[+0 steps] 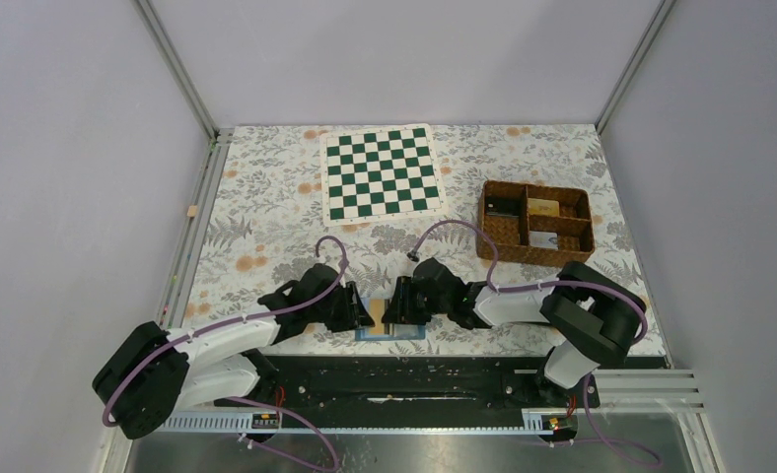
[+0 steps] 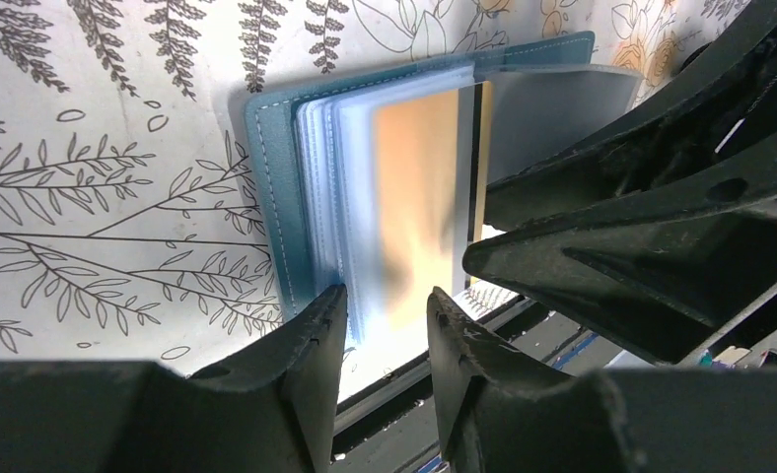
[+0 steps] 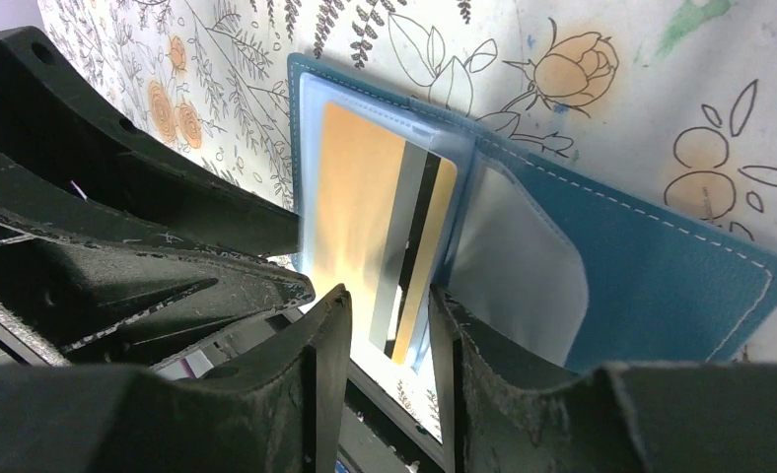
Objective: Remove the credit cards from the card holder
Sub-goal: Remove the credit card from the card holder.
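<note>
The blue card holder [image 1: 392, 333] lies open on the floral cloth at the table's near edge, between my two grippers. In the left wrist view the holder [image 2: 271, 197] shows several clear sleeves, and a tan-gold credit card [image 2: 419, 197] sits in the upper one. My left gripper [image 2: 385, 305] is open, with its fingertips astride the near edge of the sleeves. In the right wrist view the card [image 3: 365, 197] shows a black stripe and sits in a raised sleeve of the holder [image 3: 661, 266]. My right gripper [image 3: 387, 301] is open, with its jaws astride the card's near end. From above, the left gripper [image 1: 363, 315] and right gripper [image 1: 396, 313] nearly touch.
A green-and-white chequered board [image 1: 380, 172] lies at the back centre. A brown wicker basket [image 1: 535, 185] with compartments stands at the back right. The black rail [image 1: 404, 379] at the table's near edge runs just below the holder. Grey walls enclose the table.
</note>
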Motion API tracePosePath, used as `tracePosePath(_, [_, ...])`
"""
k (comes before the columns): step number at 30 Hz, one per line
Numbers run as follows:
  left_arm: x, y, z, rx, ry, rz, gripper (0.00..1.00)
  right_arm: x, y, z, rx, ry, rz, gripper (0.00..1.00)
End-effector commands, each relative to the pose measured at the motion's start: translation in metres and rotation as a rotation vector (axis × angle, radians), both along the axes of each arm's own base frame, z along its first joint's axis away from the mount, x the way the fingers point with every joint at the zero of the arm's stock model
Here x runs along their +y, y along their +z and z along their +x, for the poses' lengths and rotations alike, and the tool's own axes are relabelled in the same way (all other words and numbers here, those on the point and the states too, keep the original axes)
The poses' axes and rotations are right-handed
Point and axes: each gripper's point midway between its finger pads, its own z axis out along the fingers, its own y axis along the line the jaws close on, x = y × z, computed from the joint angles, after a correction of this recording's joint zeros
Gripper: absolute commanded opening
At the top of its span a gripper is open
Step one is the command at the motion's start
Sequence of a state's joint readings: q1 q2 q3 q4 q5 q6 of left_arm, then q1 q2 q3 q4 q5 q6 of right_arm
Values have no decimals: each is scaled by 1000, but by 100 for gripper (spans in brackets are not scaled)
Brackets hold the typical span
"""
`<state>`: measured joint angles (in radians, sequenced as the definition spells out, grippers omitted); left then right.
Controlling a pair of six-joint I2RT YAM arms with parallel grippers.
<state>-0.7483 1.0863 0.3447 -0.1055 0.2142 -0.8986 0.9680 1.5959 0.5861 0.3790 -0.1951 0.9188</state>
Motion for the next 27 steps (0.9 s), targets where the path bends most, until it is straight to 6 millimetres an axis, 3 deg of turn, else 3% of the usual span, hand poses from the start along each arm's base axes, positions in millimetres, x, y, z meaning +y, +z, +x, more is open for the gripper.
tracePosePath(1, [0, -2, -2, 3, 6, -16, 36, -1, -5, 4, -13, -29, -29, 42])
tracePosePath(8, [14, 7, 6, -62, 35, 43, 33, -1, 4, 5, -35, -25, -17, 42])
tracePosePath(16, [7, 7, 3, -55, 5, 10, 26, 12, -2, 0, 12, -22, 80, 36])
tracePosePath(19, [7, 0, 0, -40, 4, 3, 22, 12, -1, 1, 9, -31, 95, 27])
tracePosePath(25, [11, -6, -2, -25, 14, 30, 18, 8, 3, 3, -15, -49, 116, 0])
tracePosePath(27, [14, -5, 0, -32, 23, 42, 18, 4, 4, 5, -18, -58, 117, 0])
